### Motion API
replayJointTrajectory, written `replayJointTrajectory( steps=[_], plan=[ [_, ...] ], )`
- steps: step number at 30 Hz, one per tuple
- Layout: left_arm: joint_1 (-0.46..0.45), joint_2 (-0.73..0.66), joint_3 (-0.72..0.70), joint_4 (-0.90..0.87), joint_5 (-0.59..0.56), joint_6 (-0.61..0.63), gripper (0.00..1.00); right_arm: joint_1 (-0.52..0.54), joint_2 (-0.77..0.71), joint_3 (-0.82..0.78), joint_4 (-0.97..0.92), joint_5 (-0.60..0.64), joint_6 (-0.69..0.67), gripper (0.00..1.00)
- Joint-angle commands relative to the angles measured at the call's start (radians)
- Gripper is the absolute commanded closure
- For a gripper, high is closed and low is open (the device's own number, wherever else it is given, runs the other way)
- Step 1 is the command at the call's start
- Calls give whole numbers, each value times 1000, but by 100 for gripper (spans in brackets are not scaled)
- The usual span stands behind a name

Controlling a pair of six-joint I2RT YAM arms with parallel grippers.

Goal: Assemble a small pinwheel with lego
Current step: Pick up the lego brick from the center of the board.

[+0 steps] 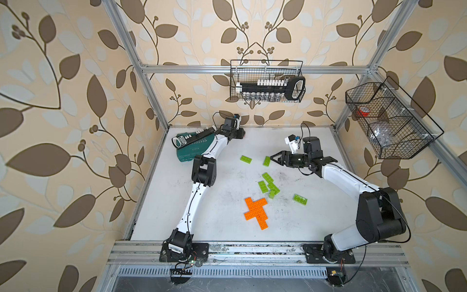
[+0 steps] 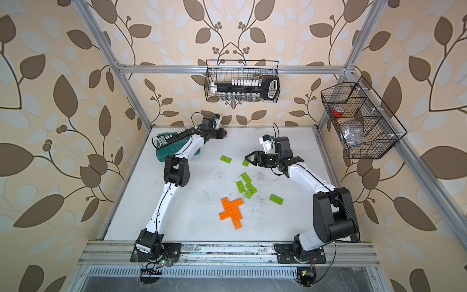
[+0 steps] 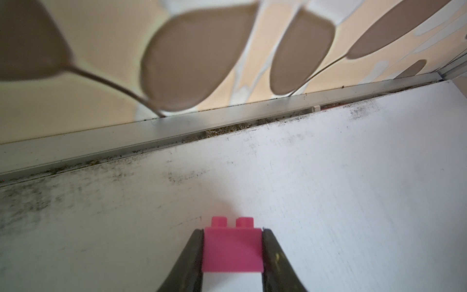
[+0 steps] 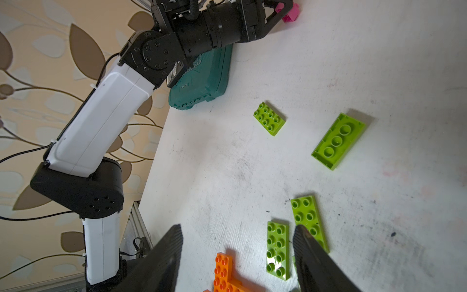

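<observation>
Gripping small pink hard-plastic studded brick [image 3: 232, 249] by its smooth side walls, left fingers [image 3: 193, 252] closed on it | likely light, rigid, slick | right fingers [image 4: 166, 255] apart, empty

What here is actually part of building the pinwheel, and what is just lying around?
Part of the job:
orange brick cross
loose green bricks
pink brick, gripped in the left tool

Just lying about:
teal case
black socket holder on it
back-wall wire basket
side wire basket
</observation>
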Motion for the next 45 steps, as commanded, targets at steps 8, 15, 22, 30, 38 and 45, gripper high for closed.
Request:
replayJointTrajectory(
  steps=[8, 15, 22, 30, 38, 45],
  plan=[
    [-10, -94, -94, 2, 16, 35, 66, -5, -10, 35, -49, 17, -43, 33],
    [-18, -255, -226, 12, 52, 47, 66, -5, -67, 21, -84, 70, -71, 34],
    [-39, -493, -496, 36, 93, 68, 68, -6, -161, -12, -135, 131, -45, 34],
    [-158, -949, -1050, 211, 4, 124, 69, -2, -348, -66, -238, 189, 60, 34],
    [-292, -1300, -1399, 314, 18, 243, 65, 3, -492, -74, -428, 177, 122, 42],
    [-317, -1431, -1517, 281, 94, 341, 68, 4, -543, -78, -509, 99, 108, 41]
  ],
)
